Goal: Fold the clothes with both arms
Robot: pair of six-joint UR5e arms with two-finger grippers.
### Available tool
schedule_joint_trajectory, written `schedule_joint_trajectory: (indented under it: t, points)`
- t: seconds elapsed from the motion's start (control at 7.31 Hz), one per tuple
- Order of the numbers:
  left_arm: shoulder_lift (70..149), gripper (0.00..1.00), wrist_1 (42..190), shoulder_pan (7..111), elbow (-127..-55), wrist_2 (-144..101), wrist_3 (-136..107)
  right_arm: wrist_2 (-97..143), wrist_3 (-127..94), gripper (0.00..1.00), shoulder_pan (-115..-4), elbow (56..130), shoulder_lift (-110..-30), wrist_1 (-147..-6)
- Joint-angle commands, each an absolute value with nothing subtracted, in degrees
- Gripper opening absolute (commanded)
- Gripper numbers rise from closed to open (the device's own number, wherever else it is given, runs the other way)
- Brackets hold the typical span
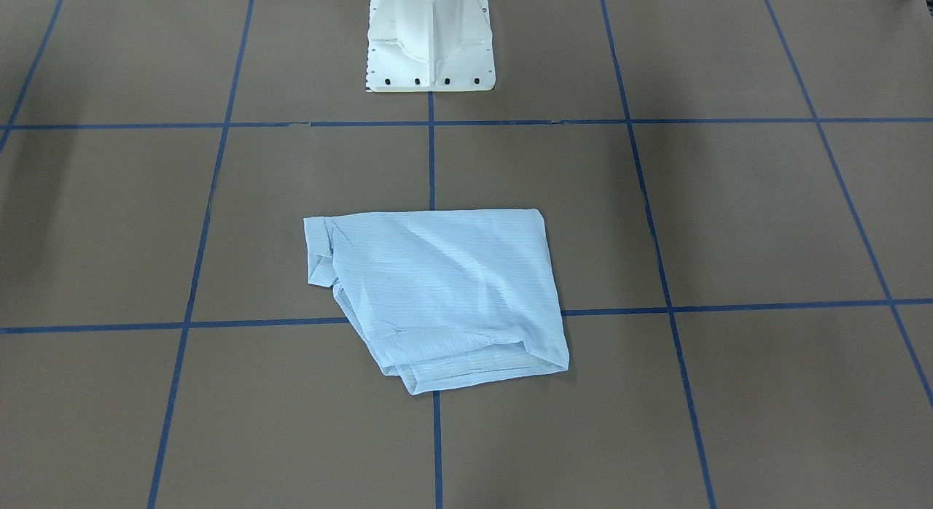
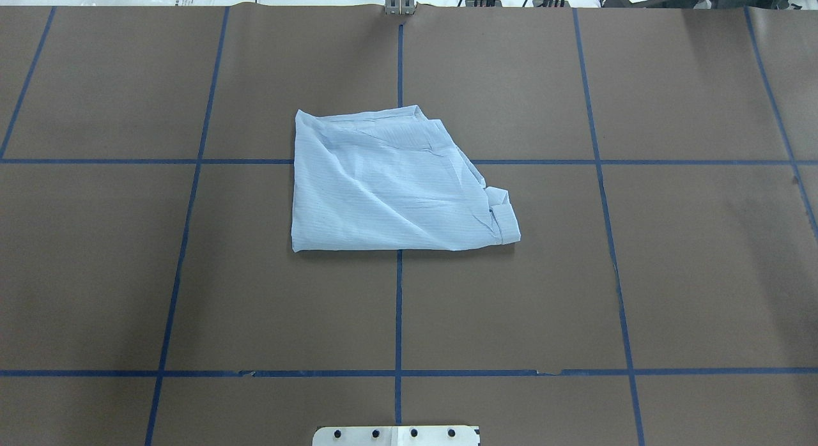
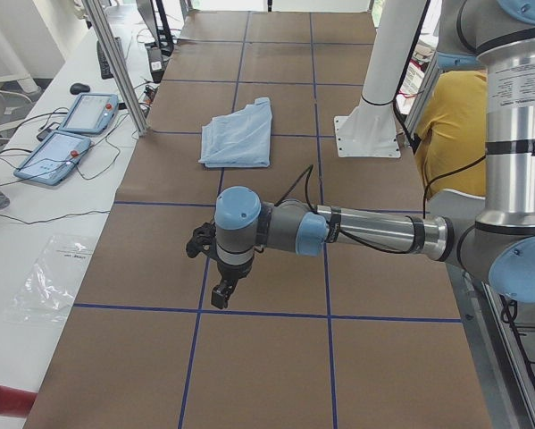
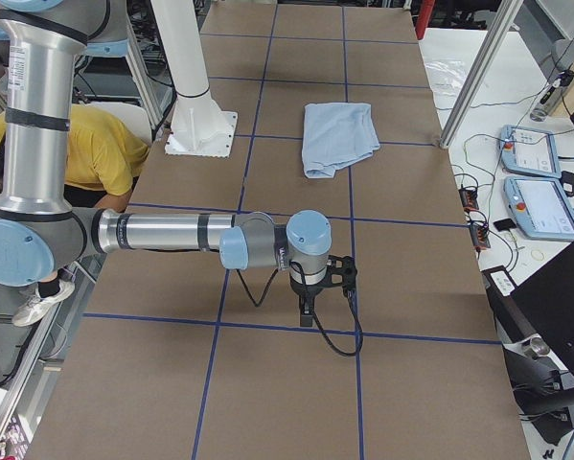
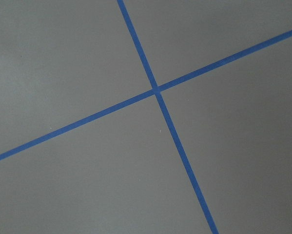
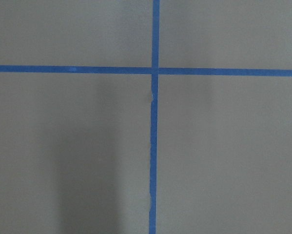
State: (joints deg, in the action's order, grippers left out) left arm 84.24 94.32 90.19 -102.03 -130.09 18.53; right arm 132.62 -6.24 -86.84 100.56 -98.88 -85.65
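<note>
Folded light-blue pinstriped shirt (image 2: 383, 190) lies flat in the middle of the brown-papered table (image 2: 703, 273), well apart from both claws and touched by neither. A cuff (image 2: 503, 217) juts from the corner of the cloth on the right gripper's side.

The left gripper (image 3: 221, 293), at the tip of the left arm (image 3: 374, 234) stretched level above the table, points down just above a blue tape line (image 3: 249, 311). The shirt sits far beyond it, toward the table's centre, and the white pedestal (image 3: 367, 125) stands on the robot's side of the cloth. The right gripper (image 4: 307, 312) hangs the same way at the opposite end, on the right arm (image 4: 162, 232), with a black cable (image 4: 352, 335) looping beneath it; the shirt again lies well past it.

Whether either claw's fingers are apart or together cannot be told from these side views. Each wrist camera, looking down from its claw, shows only bare paper and a crossing of tape lines.

Behind the arms, a person in a yellow top (image 4: 85, 144) is beside the table. Two teach pendants (image 3: 66, 143) rest on the white bench beyond the left gripper, away from the robot.
</note>
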Motion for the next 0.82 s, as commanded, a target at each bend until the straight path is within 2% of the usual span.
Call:
schedule_joint_trajectory:
  t: [0.0,0.68]
  points:
    - [84.11,1.00,95.62,90.35,-102.39,-130.17,18.37,132.63,-6.24,1.00,-86.84,100.72,-99.05,-85.61]
    - [85.60,1.00,96.68,90.26,-102.57,-130.17,18.63,136.23,-6.41,1.00,-86.92,100.55,-99.14,-85.25]
